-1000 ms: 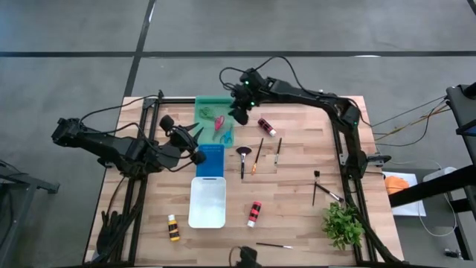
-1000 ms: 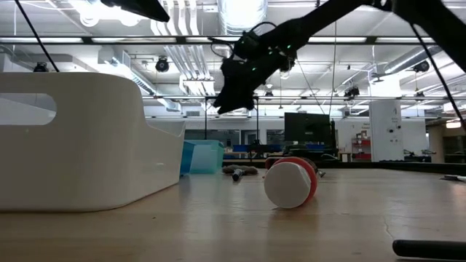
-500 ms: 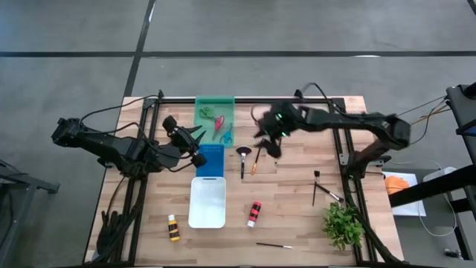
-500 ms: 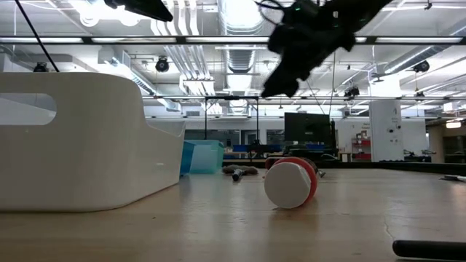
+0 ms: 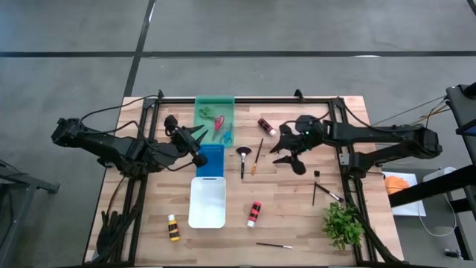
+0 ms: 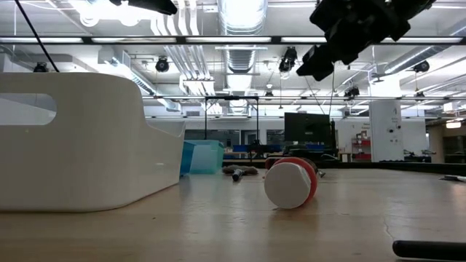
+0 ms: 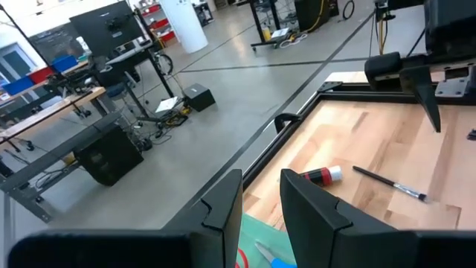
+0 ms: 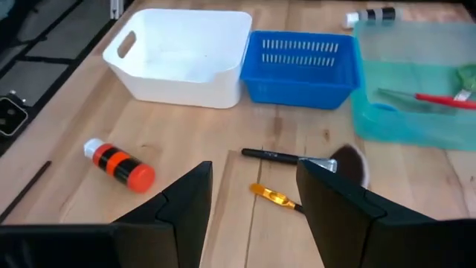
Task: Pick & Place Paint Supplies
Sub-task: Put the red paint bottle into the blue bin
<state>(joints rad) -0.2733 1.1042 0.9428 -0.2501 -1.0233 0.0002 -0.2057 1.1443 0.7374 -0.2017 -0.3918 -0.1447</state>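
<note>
right gripper hovers empty, fingers parted, over mid-table. the orange-handled brush lies on the wood just toward the blue tray, long axis running near-to-far. left gripper, fingers narrow, is farther off.

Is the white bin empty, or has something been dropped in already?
Empty: the right wrist view looks into the white bin and shows only its bare floor; the high view agrees.

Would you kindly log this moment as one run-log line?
left gripper: empty, above green tray | right gripper: open, empty, above table near brushes | scissors: in green tray
</note>
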